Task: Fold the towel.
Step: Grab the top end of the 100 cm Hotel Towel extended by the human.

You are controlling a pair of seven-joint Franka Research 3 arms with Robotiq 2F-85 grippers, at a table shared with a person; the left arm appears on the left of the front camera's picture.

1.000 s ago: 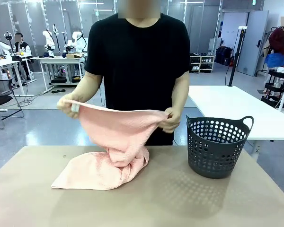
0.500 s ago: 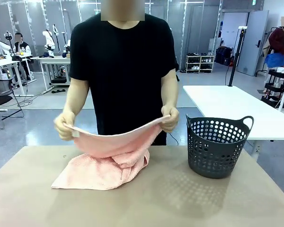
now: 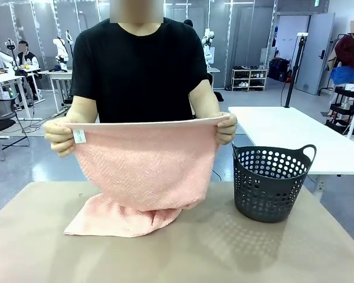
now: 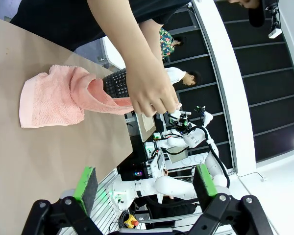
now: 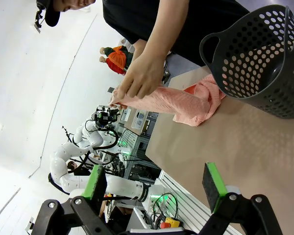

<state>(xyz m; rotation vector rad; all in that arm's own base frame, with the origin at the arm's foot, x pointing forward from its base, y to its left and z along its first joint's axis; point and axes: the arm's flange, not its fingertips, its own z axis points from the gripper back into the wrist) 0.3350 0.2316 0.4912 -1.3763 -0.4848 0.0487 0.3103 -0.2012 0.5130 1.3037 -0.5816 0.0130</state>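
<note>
Towel (image 3: 144, 171), salmon-pink w/ herringbone weave, is half up, half down. Upper part hangs spread flat like a sheet facing the front cam, top edge pulled taut and roughly level at the person's waist. Lower part lies bunched on the table (image 3: 224, 247), left of centre, one corner pointing toward picture left. Small white tag (image 3: 79, 136) hangs at the top corner next to the person's right hand (image 3: 59, 137). That hand pinches one top corner and the person's left hand (image 3: 226, 128) pinches the other, so the hands are well apart w/ the towel's full width between them. Person stands at the far side in a black tee.

Dark perforated basket (image 3: 265, 197) w/ loop handles stands upright on the table, right of the towel, near but not touching (the left hand is up and to the left of its nearer handle).

Left wrist view: towel (image 4: 51, 98) heaped on the tabletop, a strip rising to the person's right hand (image 4: 149, 93). Left gripper (image 4: 144, 182) is well back from the towel, fingers spread wide, nothing between the green pads (image 4: 86, 182).

Right wrist view: right gripper (image 5: 154, 183) likewise gapes wide and empty over the table. Beyond it are the basket (image 5: 264, 63), the towel (image 5: 186, 103) beside it, and the person's left hand (image 5: 142, 78) gripping the towel's edge.
</note>
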